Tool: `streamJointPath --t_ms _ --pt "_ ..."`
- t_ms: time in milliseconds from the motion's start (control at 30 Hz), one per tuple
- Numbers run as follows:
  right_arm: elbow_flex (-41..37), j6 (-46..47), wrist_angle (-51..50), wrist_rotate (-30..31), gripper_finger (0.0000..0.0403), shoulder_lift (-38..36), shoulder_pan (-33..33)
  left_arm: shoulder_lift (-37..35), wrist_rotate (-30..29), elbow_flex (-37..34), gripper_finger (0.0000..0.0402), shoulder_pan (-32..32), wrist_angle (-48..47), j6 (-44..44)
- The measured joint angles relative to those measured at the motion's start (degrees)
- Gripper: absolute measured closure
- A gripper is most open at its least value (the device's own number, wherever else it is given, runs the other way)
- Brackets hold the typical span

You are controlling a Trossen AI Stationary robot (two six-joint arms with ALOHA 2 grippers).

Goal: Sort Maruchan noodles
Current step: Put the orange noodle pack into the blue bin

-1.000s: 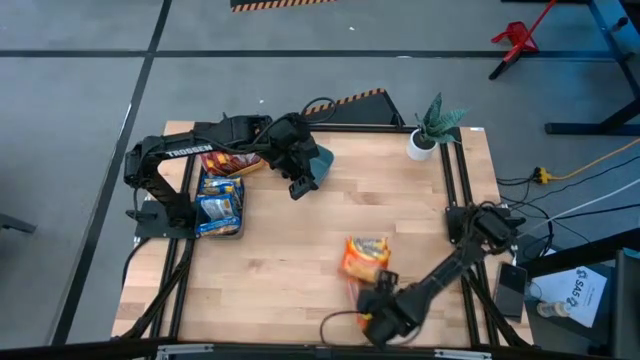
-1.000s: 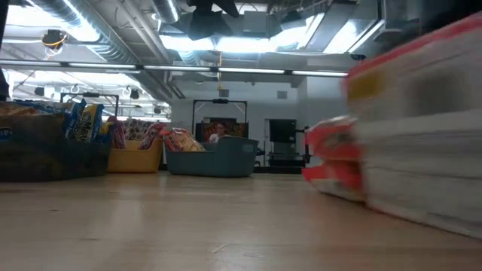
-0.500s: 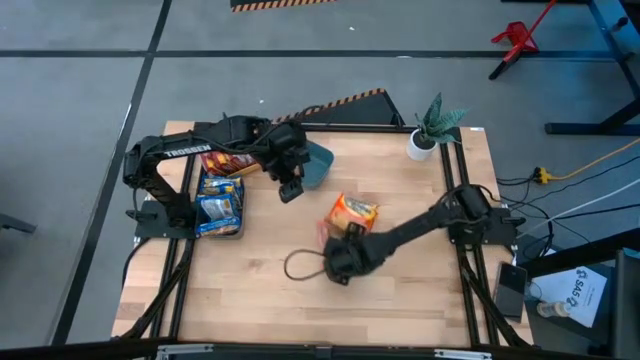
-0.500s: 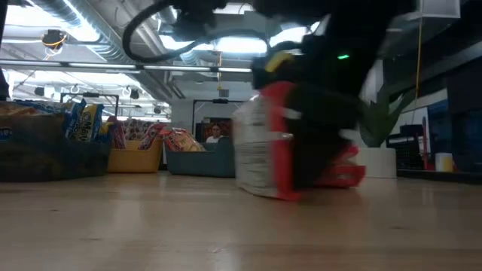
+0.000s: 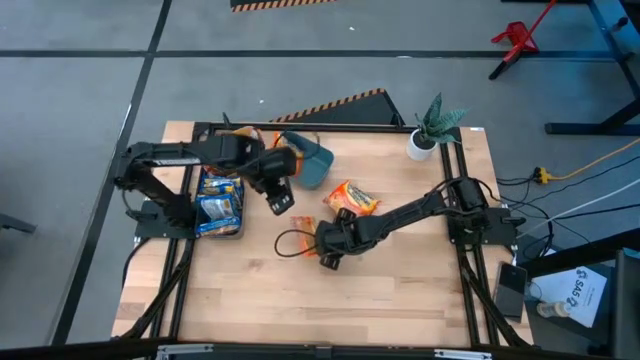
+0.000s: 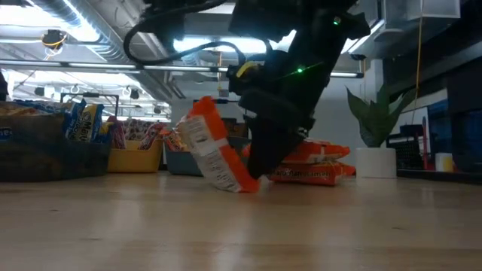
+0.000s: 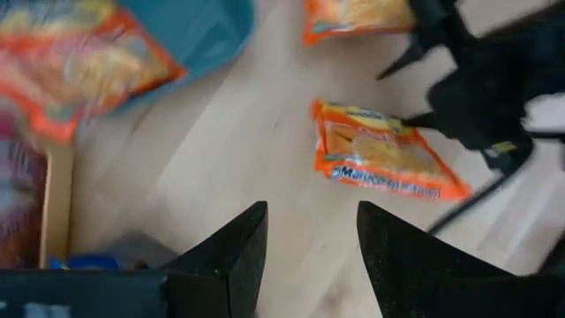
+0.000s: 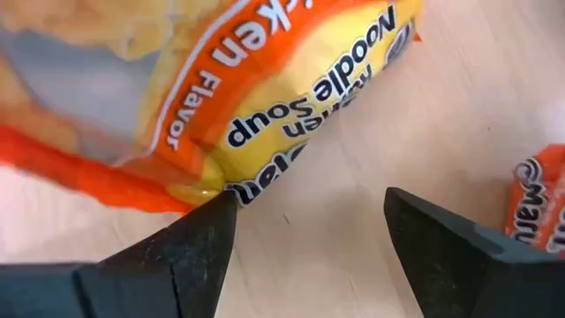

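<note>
- The table [image 5: 400, 290] has bare wood around the centre; bins line its left side.
- The right gripper [image 5: 322, 246], jaws spread, sits nearest an orange noodle packet [image 6: 215, 154] leaning tilted just beside one finger, not pinched.
- A second orange packet [image 5: 350, 197] lies flat nearby.
- The left gripper [image 5: 279, 199] hovers close, jaws spread, empty.

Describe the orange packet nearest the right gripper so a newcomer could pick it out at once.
Start at the teal bin at the table's far edge and move toward the centre. Two orange packets lie there; it is the one leaning against the right gripper, propped on edge, not flat.
</note>
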Motion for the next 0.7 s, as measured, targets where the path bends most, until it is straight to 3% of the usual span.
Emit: streamJointPath --t_ms 100,233,367,567,700 --pt "-0.62 0.09 3.98 -0.57 0.0123 0.0 -0.43 -4.53 -2.18 -8.21 0.0232 -3.31 3.9 -9.44" --pt "-0.79 0.2 6.64 -1.01 0.0123 -0.02 -0.84 -13.92 -4.52 -22.82 0.0234 -9.59 19.25 -25.41" --pt "-0.79 -0.95 7.25 -1.72 0.0123 -0.02 -1.56 -20.37 -11.95 -37.58 0.0233 -14.54 34.51 -42.83" --pt "-0.81 -1.09 8.39 -4.21 0.0123 0.37 -3.17 -20.72 -16.7 -54.47 0.0234 -19.21 61.02 -60.04" --pt "-0.88 -1.27 8.53 -5.88 0.0123 1.01 -3.85 -19.97 -19.29 -58.96 0.0234 -22.85 65.75 -67.91"
